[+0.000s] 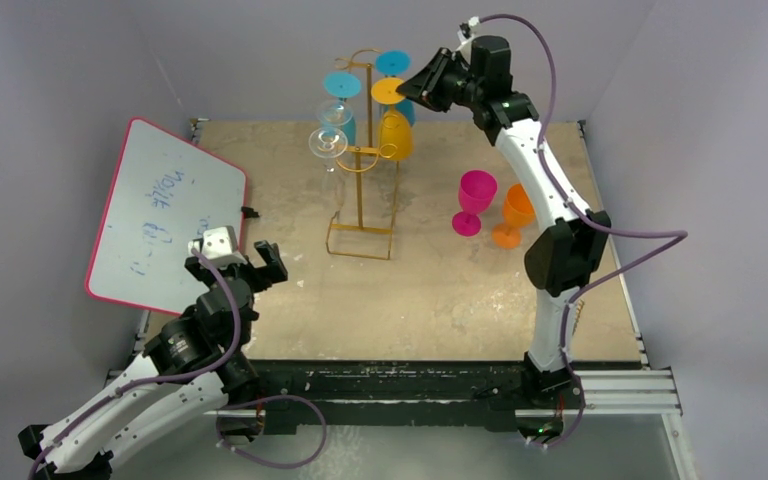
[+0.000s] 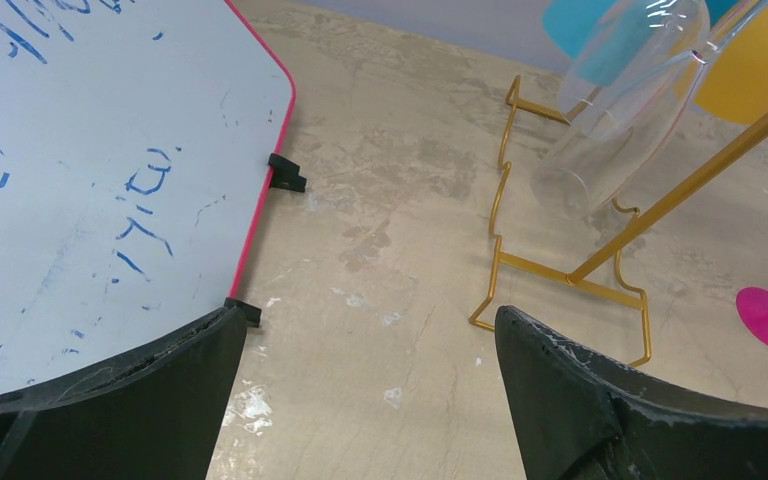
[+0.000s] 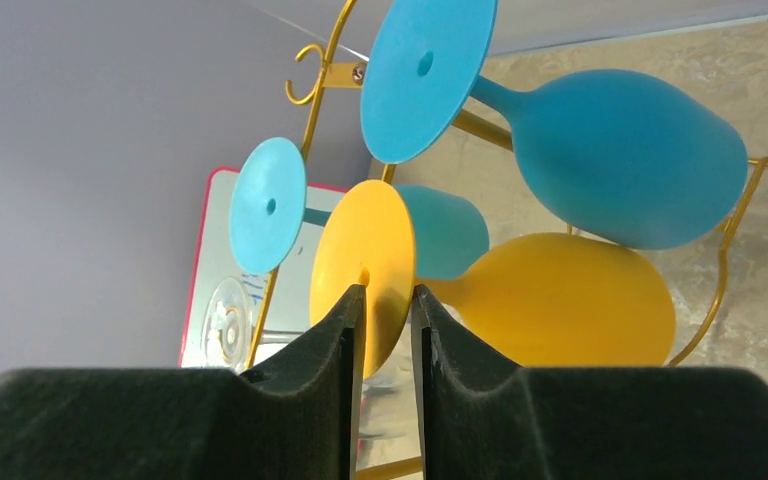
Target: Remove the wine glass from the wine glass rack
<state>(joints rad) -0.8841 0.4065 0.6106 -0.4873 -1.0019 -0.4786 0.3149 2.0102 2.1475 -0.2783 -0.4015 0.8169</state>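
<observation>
The right gripper (image 3: 385, 295) straddles the foot rim of the yellow wine glass (image 3: 560, 300), jaws nearly together. The glass hangs bowl-down just ahead on the wine glass rack (image 3: 338, 74), a blue glass (image 3: 620, 160) beside it. The left gripper (image 2: 370, 320) gapes wide, empty.

Only writing in view: blue marker handwriting on pink-edged whiteboard (image 1: 165, 215), at 9 o'clock in top view; lines run sideways to camera, strokes faint and smeared; no word surely readable; bracket-like curve among them; left wrist view shows same whiteboard (image 2: 90, 150) at 10 o'clock; scattered blue strokes there, likewise unreadable.
</observation>
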